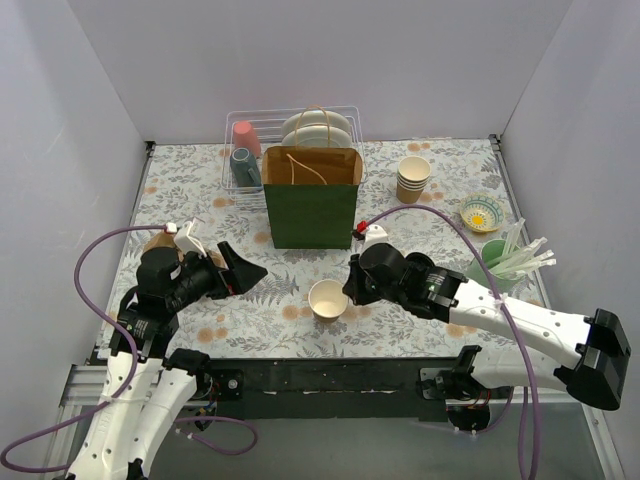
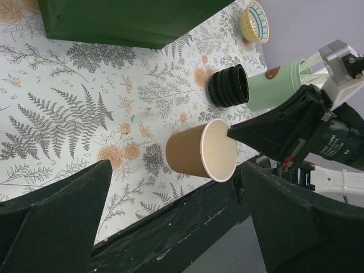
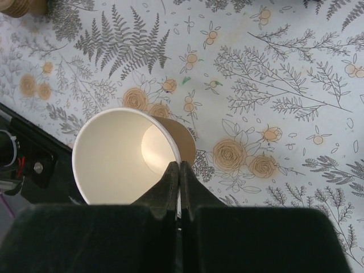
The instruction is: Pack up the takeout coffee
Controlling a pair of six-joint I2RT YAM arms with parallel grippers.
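A lidless brown paper cup point(image 1: 328, 298) stands near the table's front edge, its cream inside empty. My right gripper point(image 1: 348, 288) is shut on the cup's right rim, one finger inside and one outside, as the right wrist view shows point(image 3: 180, 168) on the cup point(image 3: 116, 153). My left gripper point(image 1: 238, 272) is open and empty, left of the cup and apart from it. In the left wrist view point(image 2: 176, 187) the cup point(image 2: 193, 152) lies beyond its spread fingers. A stack of black lids point(image 2: 229, 85) lies past the cup. No cup with a lid on is in view.
A green paper bag point(image 1: 312, 195) stands open behind the cup. Behind it is a wire rack point(image 1: 240, 125) of dishes. A stack of tan cups point(image 1: 413, 178), a patterned bowl point(image 1: 482, 212) and a mint cup of straws point(image 1: 497, 262) are at the right.
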